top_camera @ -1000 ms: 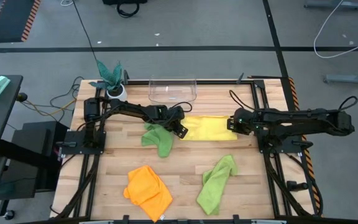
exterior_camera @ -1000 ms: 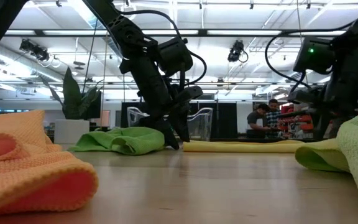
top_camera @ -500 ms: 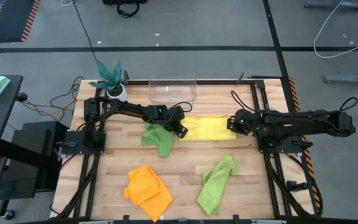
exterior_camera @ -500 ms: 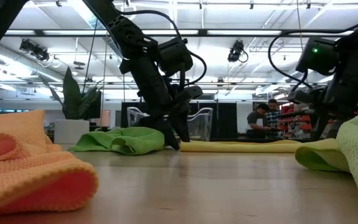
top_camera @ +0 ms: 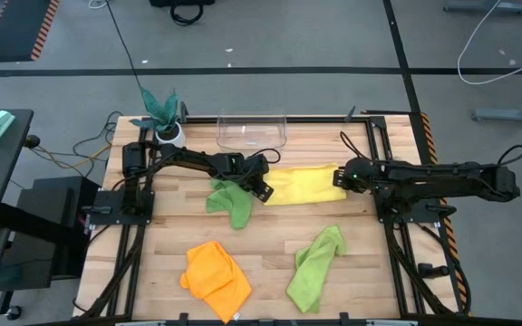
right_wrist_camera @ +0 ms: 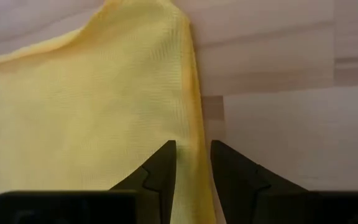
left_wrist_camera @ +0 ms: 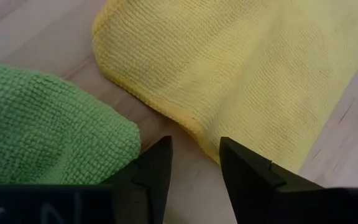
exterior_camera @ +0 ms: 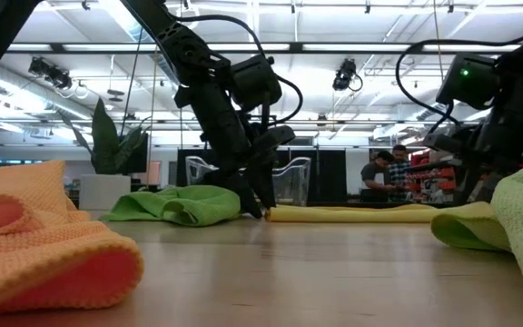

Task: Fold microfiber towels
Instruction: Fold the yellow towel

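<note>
Across the back half of the table (top_camera: pixel 270 235) lies the yellow towel (top_camera: pixel 304 186), folded into a flat strip; my left claw (left_wrist_camera: pixel 194 163) sits at its near corner with fingers slightly parted and nothing between them; a green towel (top_camera: pixel 230 203) lies bunched just beside it; my right claw (right_wrist_camera: pixel 192 163) straddles the strip's opposite edge, fingers narrowly apart with yellow cloth between them; an orange towel (top_camera: pixel 216 277) and a second green towel (top_camera: pixel 315 264) lie crumpled nearer the front.
</note>
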Controlling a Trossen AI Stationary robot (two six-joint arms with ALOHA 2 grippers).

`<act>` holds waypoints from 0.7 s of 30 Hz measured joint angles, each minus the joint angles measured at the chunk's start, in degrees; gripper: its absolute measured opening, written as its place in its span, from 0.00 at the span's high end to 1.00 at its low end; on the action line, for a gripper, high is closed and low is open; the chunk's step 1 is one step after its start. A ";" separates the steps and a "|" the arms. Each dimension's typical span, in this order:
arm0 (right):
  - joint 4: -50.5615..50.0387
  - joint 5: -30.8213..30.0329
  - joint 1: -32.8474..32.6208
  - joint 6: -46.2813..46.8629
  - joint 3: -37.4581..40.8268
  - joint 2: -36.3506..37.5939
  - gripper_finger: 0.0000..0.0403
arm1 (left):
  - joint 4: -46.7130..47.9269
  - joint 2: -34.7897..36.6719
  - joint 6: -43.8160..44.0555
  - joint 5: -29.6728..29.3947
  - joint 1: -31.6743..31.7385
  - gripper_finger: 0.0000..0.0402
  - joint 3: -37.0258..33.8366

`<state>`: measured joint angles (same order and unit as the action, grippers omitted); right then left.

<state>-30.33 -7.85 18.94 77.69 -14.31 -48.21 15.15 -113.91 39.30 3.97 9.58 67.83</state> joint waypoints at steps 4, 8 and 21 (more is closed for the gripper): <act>-1.31 -0.35 -0.49 -1.20 -0.06 -0.13 0.73 | 0.03 0.00 -0.21 0.02 0.00 0.63 0.00; -2.60 -1.56 -0.07 -1.35 -0.15 -0.10 0.73 | 0.03 0.00 -0.19 0.06 0.00 0.63 0.00; 0.12 0.71 0.54 -1.86 -0.37 -2.73 0.73 | -0.01 0.00 0.54 -0.02 0.00 0.65 -0.02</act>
<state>-30.20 -7.15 19.49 75.82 -14.68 -50.94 15.14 -113.91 39.85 3.95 9.58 67.81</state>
